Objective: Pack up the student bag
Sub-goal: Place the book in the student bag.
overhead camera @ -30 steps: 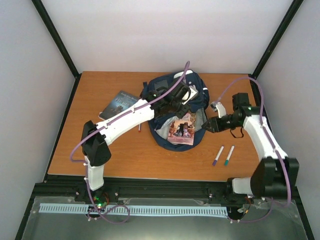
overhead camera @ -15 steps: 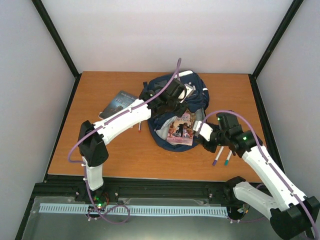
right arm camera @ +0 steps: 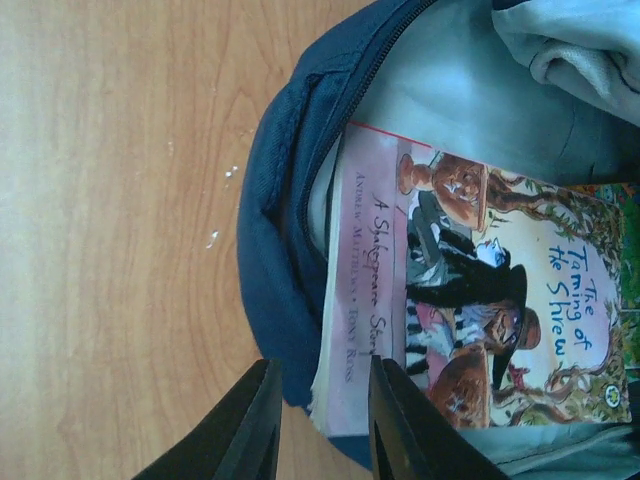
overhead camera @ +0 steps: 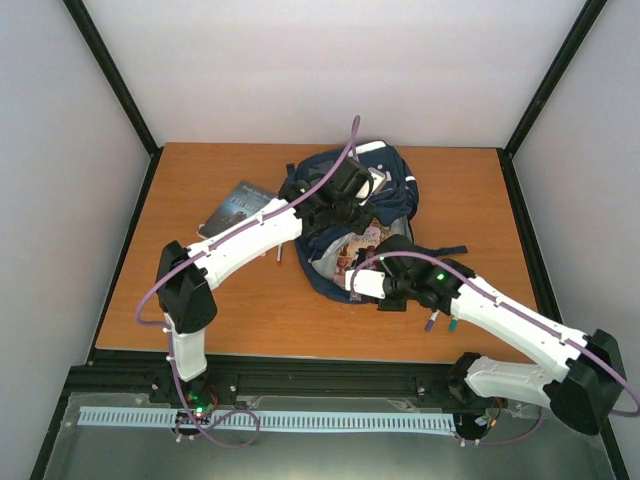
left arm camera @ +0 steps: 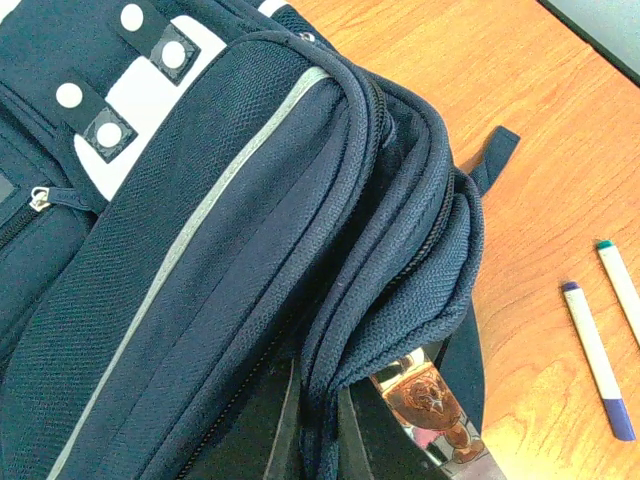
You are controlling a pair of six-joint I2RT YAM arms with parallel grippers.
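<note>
Navy student bag [overhead camera: 398, 205] is lying mid-table toward the back, its mouth flap pinched in your left gripper's [left arm camera: 320, 440] closed jaws; if fabric is slipping there, the opening is collapsing onto the Shakespeare paperback [right arm camera: 480, 290]. Your right gripper [right arm camera: 322, 415], reaching low across, is hovering over book corner and bag rim, jaws narrowly apart, gripping neither.

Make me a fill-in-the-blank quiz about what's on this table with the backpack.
The book in the student bag is titled The Taming of the ____.
____ markers lie on the table right of the bag.
The dark book lies to the bag's ____.
Missing: Shrew; two; left.
</note>
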